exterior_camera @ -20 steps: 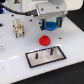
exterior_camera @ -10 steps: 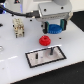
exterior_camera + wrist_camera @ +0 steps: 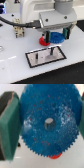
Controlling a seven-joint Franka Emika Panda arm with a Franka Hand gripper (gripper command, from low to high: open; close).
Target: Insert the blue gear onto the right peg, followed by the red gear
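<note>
Here, the blue gear (image 3: 48, 123), a flat toothed plastic disc with a speckled face and a round centre hole, is pinched at its rim between the green pads (image 3: 8, 126) of the gripper (image 3: 54, 38). In the exterior view it is held above the white table (image 3: 15, 65), near the grey, black-framed plate (image 3: 47, 56). The red gear (image 3: 42, 41) is seen beside the gripper. Compared with a second ago, the gripper has been moved closer to the plate.
</note>
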